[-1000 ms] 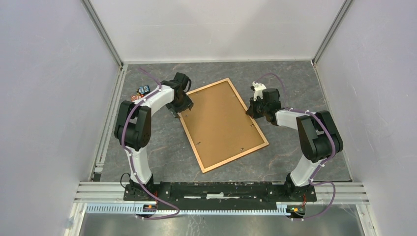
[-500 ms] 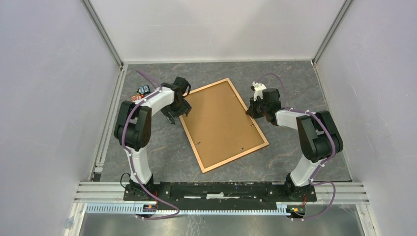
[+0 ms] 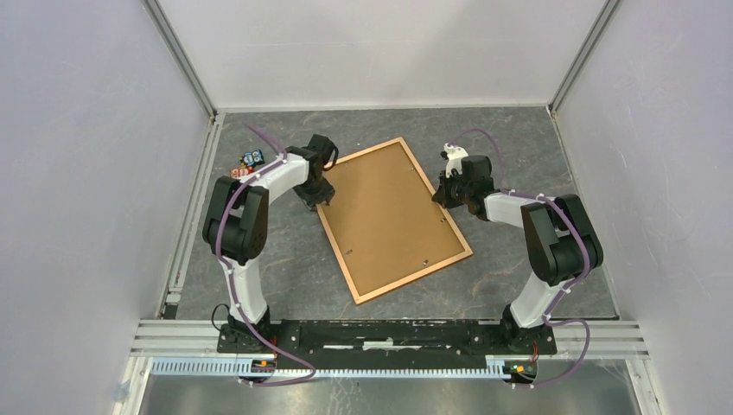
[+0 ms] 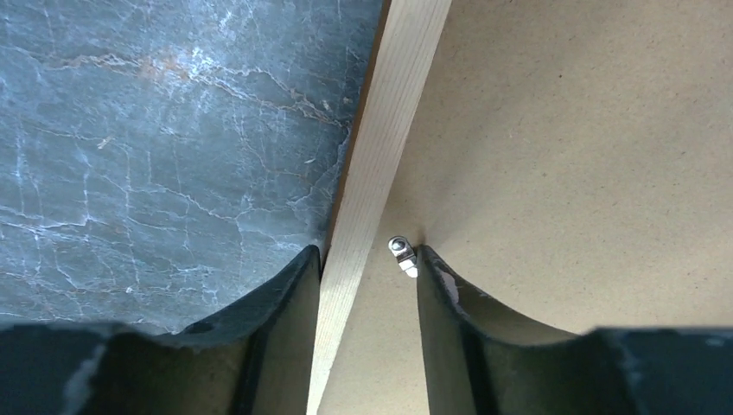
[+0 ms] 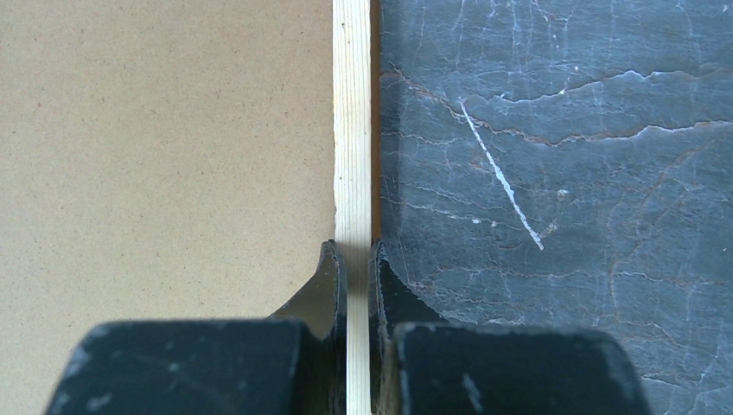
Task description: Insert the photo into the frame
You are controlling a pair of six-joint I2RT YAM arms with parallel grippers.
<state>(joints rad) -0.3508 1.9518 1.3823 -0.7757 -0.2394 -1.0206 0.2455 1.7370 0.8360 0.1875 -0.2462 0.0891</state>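
The frame (image 3: 393, 216) lies back-up and skewed on the dark table, its brown fibreboard back showing. The photo is not in view. My left gripper (image 3: 318, 201) is at the frame's left edge. In the left wrist view it (image 4: 367, 259) is open, with one finger outside the pale wooden rail (image 4: 380, 156) and the other on the back board beside a small metal clip (image 4: 401, 254). My right gripper (image 3: 442, 197) is at the frame's right edge. In the right wrist view it (image 5: 354, 255) is shut on the rail (image 5: 352, 130).
A small blue and red item (image 3: 249, 161) lies on the table by the left arm. More small clips (image 3: 425, 259) sit on the back near the frame's near end. White walls enclose the table on three sides.
My left gripper has shifted and turned at the frame's left edge, ending over the rail. The right gripper and the frame have not moved.
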